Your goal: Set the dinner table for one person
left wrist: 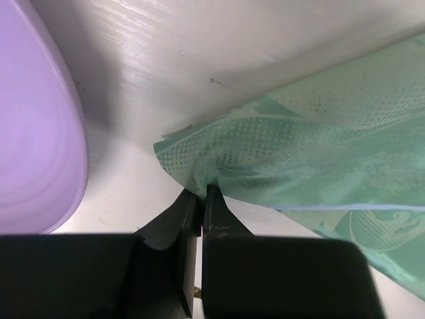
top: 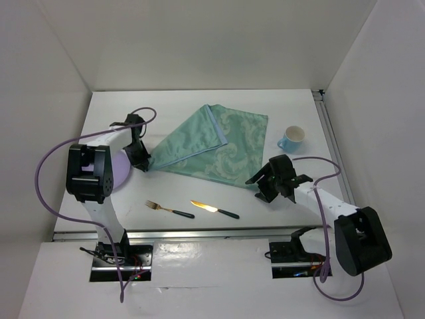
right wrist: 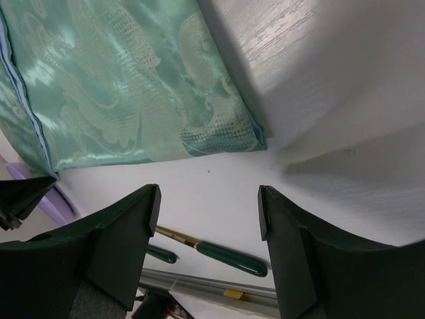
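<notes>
Dinner table point(top: 199, 106), big and white, sits under both arms with a green cloth point(top: 212, 143) lying across its middle.
The left gripper point(left wrist: 201, 194) has its jaws pinched tight on one corner of the cloth, just beside a purple plate point(left wrist: 40, 133). The right gripper point(right wrist: 208, 203) hangs near another corner, jaws wide apart. A fork point(top: 169, 210) and knife point(top: 214, 209) lie near the front rail. A blue cup point(top: 292, 138) sits on the right.

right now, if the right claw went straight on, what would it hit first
The right claw likely meets bare table just short of the cloth's edge, though depth is unclear.
</notes>
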